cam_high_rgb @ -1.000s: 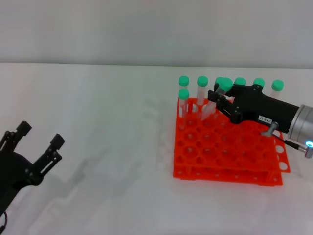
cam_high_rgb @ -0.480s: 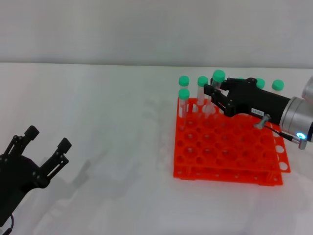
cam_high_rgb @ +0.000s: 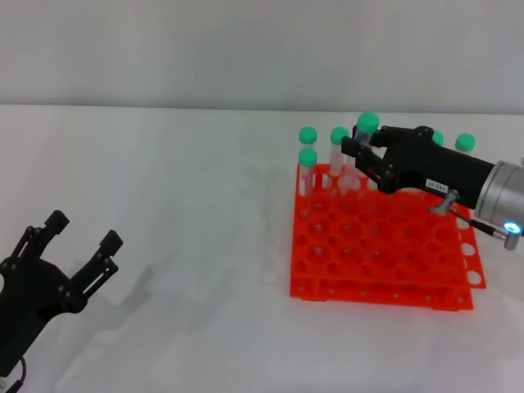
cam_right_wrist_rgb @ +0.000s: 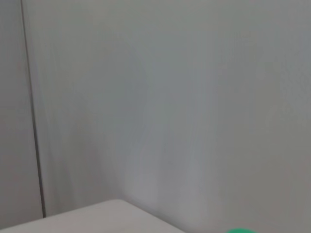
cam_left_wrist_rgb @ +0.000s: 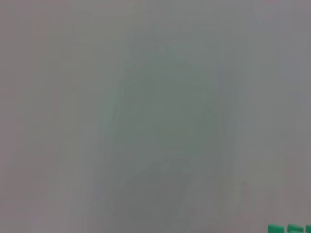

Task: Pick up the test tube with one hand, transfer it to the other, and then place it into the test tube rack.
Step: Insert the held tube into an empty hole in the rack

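One test tube [cam_high_rgb: 364, 141] now stands taller than its neighbours at the rack's far edge: over the last second the right pincer [cam_high_rgb: 358, 154] has drawn it upward, its fingers pressed on the clear barrel just under the green cap. It is raised only a little and not yet clear of the test tube rack [cam_high_rgb: 381, 242]. The left pincer [cam_high_rgb: 80, 245] has crept a little closer but is well apart from the rack, well above the counter [cam_high_rgb: 188, 229], fingers spread wide. Other green-capped tubes [cam_high_rgb: 308, 155] crowd the rack's far row just beside the lifted one, and could be knocked as it swings clear.
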`<state>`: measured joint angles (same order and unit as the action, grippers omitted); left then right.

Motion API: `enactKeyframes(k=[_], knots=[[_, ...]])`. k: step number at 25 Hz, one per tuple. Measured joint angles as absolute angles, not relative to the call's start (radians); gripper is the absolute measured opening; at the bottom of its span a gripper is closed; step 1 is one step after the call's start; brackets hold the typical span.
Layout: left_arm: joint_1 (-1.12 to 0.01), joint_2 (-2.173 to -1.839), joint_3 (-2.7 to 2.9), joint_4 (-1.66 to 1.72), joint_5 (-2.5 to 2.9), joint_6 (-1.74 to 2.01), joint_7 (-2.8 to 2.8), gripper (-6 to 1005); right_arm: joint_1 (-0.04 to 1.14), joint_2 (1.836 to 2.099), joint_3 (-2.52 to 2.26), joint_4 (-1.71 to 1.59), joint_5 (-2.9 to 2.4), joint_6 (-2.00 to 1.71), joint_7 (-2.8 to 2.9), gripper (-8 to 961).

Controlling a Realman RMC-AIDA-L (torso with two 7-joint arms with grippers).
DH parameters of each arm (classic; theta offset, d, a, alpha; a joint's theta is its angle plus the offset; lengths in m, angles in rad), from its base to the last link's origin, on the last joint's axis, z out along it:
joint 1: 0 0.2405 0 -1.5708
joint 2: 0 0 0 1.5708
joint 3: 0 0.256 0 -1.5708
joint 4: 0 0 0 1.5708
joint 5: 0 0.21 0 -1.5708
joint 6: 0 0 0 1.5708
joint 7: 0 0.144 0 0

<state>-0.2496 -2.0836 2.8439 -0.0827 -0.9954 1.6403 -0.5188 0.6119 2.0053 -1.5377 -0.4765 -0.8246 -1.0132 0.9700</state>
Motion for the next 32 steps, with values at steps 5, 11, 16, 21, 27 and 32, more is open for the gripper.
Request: enactKeyframes(k=[5, 11, 16, 21, 27, 32], knots=[[-0.259, -2.082, 2.843, -0.083, -0.995, 1.637, -0.52, 893, 0.597, 2.003, -1.538, -0.506, -0.825, -1.017, 0.982, 234], [-0.264, -2.081, 2.843, -0.083, -0.996, 1.637, -0.52, 893, 0.633, 2.011, -1.563, -0.496, -0.834, -0.997, 0.982, 236], [-0.264, -2.082, 2.843, -0.083, -0.996, 1.637, -0.52, 893, 0.649, 2.014, -1.588, -0.493, -0.836, -0.972, 0.984, 238], [-0.262, -2.083, 2.844, -0.083, -0.996, 1.637, -0.519, 893, 0.651, 2.018, -1.598, -0.492, -0.836, -0.946, 0.982, 240], [-0.261, -2.083, 2.844, -0.072, -0.995, 1.637, -0.518, 893, 0.652, 2.021, -1.609, -0.491, -0.836, -0.913, 0.977, 242], [-0.256, -2.084, 2.844, -0.07, -0.986, 1.638, -0.518, 894, 0.661, 2.022, -1.626, -0.483, -0.836, -0.886, 0.976, 243]])
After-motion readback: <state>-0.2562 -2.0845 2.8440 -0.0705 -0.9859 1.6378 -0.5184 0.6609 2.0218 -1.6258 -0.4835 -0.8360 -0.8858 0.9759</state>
